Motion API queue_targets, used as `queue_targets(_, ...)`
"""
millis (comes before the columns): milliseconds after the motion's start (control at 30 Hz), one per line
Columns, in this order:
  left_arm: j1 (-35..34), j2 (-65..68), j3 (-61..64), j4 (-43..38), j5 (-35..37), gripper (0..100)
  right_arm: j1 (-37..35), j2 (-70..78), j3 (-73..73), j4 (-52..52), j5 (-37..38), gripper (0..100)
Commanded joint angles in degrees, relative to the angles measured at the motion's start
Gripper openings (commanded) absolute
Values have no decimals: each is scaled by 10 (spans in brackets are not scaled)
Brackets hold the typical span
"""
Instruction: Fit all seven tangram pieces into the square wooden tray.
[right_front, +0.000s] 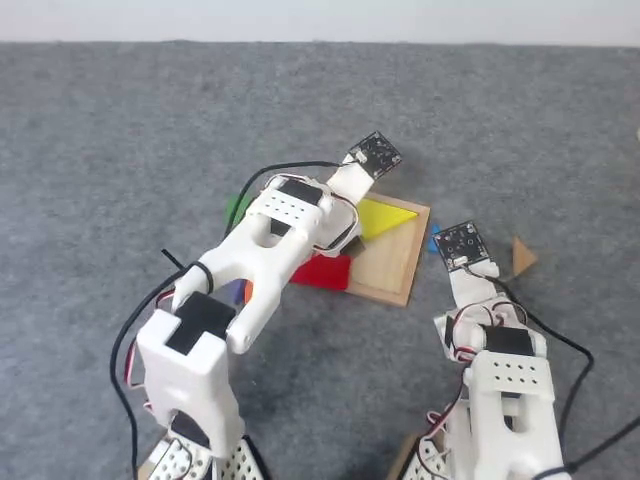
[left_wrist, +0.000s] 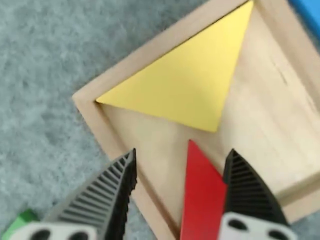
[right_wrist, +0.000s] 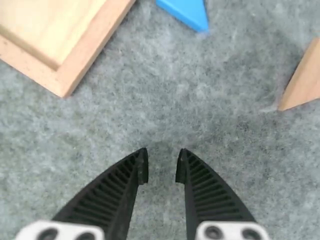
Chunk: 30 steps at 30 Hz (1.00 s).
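Observation:
The square wooden tray (left_wrist: 95, 115) holds a yellow triangle (left_wrist: 185, 90) along one wall. My left gripper (left_wrist: 182, 152) hovers open over the tray's floor. A red piece (left_wrist: 202, 195) lies between its fingers, against one of them, with its tip pointing at the yellow triangle. From above, the red piece (right_front: 325, 271) lies across the tray's (right_front: 395, 265) near-left rim. My right gripper (right_wrist: 161, 152) sits low over bare carpet beside the tray corner (right_wrist: 65, 60), its fingers a narrow gap apart and holding nothing. A blue piece (right_wrist: 187, 11) and a wood-coloured triangle (right_wrist: 302, 82) lie ahead of it.
A green piece (right_front: 236, 209) lies left of the tray, partly under the left arm. A purple and orange piece (right_front: 240, 291) peeks out beneath that arm. The wood-coloured triangle (right_front: 522, 256) is right of the tray. Grey carpet covers the table.

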Motion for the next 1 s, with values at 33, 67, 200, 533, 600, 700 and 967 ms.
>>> queue_targets(33,-14,-5,-36,-13,-5,264,-6,-12,-4,-11,-7,102)
queue_targets(67,-18,-5,-40,-15,-4,264,-6,-12,-4,-11,-7,102)
queue_targets(200,-40,-23,-45,-11,-1,264,-13,-12,-4,-11,-7,102)
queue_targets(533,-45,-383,258,20,-54,265,-19,-12,-4,-11,-5,102)
queue_targets(600,-47,-419,306,49,-77,265,-19,-12,-4,-11,-5,102)
queue_targets(700,-48,-422,337,64,-105,265,-19,-12,-4,-11,-5,102)
queue_targets(967,-43,-323,314,-8,-109,265,-19,-12,-4,-11,-6,102)
